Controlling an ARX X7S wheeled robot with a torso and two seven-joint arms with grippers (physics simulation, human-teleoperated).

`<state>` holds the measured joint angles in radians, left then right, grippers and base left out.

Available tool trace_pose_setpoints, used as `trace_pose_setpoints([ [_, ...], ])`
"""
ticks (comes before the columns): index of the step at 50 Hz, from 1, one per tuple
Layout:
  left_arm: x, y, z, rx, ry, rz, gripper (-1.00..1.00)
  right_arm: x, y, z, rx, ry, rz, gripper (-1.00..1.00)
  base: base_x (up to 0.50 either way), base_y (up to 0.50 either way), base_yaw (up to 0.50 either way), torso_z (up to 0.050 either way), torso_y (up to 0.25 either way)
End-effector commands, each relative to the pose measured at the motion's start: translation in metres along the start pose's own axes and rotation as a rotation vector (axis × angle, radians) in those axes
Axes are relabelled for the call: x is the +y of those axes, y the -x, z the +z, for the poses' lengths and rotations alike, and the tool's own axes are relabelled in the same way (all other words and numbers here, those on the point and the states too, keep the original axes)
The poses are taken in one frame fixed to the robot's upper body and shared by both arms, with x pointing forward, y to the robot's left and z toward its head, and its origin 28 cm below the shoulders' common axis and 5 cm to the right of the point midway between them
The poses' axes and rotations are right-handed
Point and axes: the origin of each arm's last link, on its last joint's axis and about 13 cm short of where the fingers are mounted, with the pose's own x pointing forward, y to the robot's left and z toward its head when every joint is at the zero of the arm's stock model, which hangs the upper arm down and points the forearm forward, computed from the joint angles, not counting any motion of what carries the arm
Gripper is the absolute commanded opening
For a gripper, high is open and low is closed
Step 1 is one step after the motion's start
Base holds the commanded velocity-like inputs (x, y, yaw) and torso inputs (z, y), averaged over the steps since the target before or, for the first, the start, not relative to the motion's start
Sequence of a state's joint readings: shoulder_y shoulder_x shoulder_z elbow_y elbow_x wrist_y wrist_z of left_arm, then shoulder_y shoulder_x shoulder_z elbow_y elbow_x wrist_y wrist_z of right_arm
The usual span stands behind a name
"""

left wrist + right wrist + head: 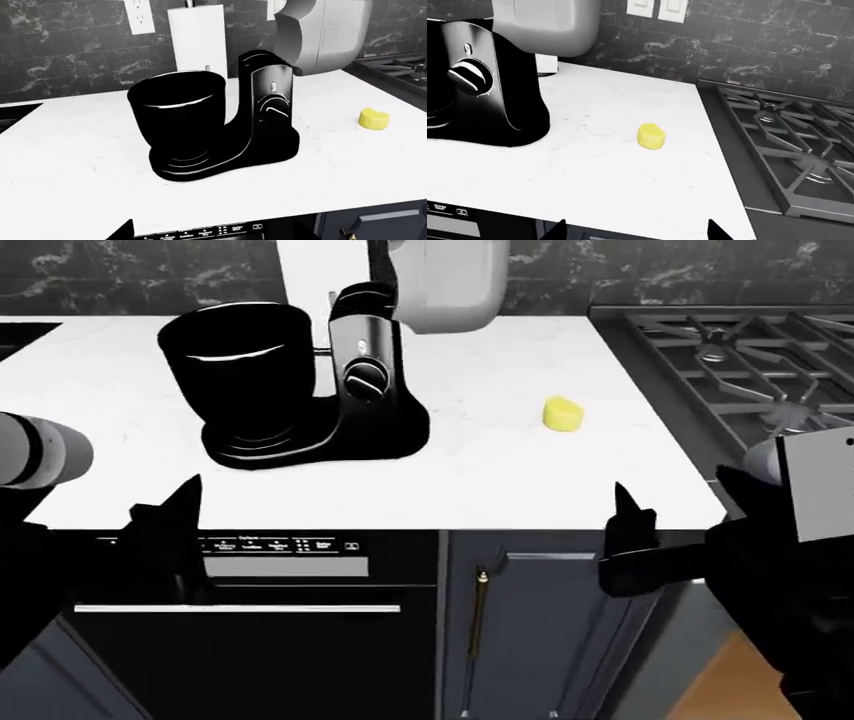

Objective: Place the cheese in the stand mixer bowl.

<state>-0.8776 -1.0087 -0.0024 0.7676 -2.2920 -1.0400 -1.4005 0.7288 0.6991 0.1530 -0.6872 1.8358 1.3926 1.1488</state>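
Left end effector (pixel 167 540): I have it low in front of the counter edge, over the dishwasher panel; only one dark fingertip shows in head view, so I cannot tell how wide it is. Holds nothing that I can see.
Right end effector (pixel 627 540): same height, just off the counter front, near the cabinet door. One finger visible; two tips poke into the right wrist view with a gap between them, but I cannot judge the width from that. Nothing between them.
Counter (pixel 507 460): white, bare in front of the cheese, so I have a free approach from the right arm's side.
Cheese (pixel 563 413): lying on the counter, right of the mixer and apart from it, short of the stove. Untouched.
Mixer (pixel 367 370): black, base flat on the counter, column with dial facing me.
Bowl (pixel 240 355): on the mixer base, left of the column, open top; inside not visible.
Stove (pixel 747 350): far right, grates only.
Progress: nothing done yet. Reach, grasp, carry over the bowl and release all remain; the right arm looks closer.
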Motion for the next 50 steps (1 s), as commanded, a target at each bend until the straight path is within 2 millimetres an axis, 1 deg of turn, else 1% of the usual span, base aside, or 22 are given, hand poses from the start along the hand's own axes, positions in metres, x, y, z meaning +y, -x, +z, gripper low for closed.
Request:
trace_pose_setpoints([
  [1, 0.003, 0.001, 0.001, -0.004, 0.004, 0.015, 1.00, 0.000, -0.001, -0.002, 0.001, 0.002, -0.016, 1.00, 0.00, 0.00, 0.00, 0.000, 0.000],
  [4, 0.004, 0.001, 0.002, -0.005, 0.007, 0.019, 1.00, 0.000, -0.001, -0.002, 0.001, 0.000, -0.018, 1.00, 0.00, 0.00, 0.00, 0.000, 0.000],
  [6, 0.004, 0.001, 0.001, -0.004, 0.008, 0.019, 1.00, 0.001, -0.002, -0.003, -0.004, 0.039, -0.042, 1.00, 0.00, 0.00, 0.00, 0.000, 0.000],
  [7, 0.004, 0.001, 0.001, -0.004, 0.007, 0.019, 1.00, 0.002, -0.003, -0.004, 0.003, 0.029, -0.025, 1.00, 0.00, 0.00, 0.00, 0.000, 0.000],
  [37, 0.004, -0.001, 0.002, 0.003, -0.003, 0.009, 1.00, 0.000, -0.006, -0.006, 0.012, 0.016, -0.018, 1.00, 0.50, 0.00, 0.00, 0.000, 0.001],
  [38, 0.004, -0.001, 0.002, 0.003, -0.003, 0.009, 1.00, 0.000, -0.008, -0.007, 0.037, 0.017, -0.036, 1.00, 0.24, 0.00, 0.00, 0.000, 0.000],
  [39, 0.004, -0.001, 0.002, 0.004, -0.002, 0.009, 1.00, 0.001, -0.008, -0.007, 0.019, 0.017, -0.040, 1.00, 0.00, 0.00, 0.00, 0.000, 0.000],
  [45, 0.005, -0.001, 0.002, 0.001, -0.003, 0.010, 1.00, 0.000, -0.008, -0.009, 0.047, 0.021, -0.047, 1.00, 0.00, 0.00, 0.00, 0.000, 0.002],
  [47, 0.004, 0.000, 0.002, 0.002, -0.003, 0.008, 1.00, 0.000, -0.010, -0.013, 0.074, 0.026, -0.058, 1.00, 0.00, 0.00, 0.00, 0.000, 0.000],
  [48, 0.004, 0.000, 0.002, 0.001, -0.003, 0.008, 1.00, 0.000, -0.011, -0.015, 0.114, 0.030, -0.036, 1.00, 0.00, 0.00, 0.00, 0.000, 0.000],
  [50, 0.004, 0.000, 0.002, 0.001, -0.002, 0.010, 1.00, 0.000, -0.015, -0.018, 0.137, 0.010, -0.069, 1.00, 0.00, 0.00, 0.00, 0.000, 0.000],
])
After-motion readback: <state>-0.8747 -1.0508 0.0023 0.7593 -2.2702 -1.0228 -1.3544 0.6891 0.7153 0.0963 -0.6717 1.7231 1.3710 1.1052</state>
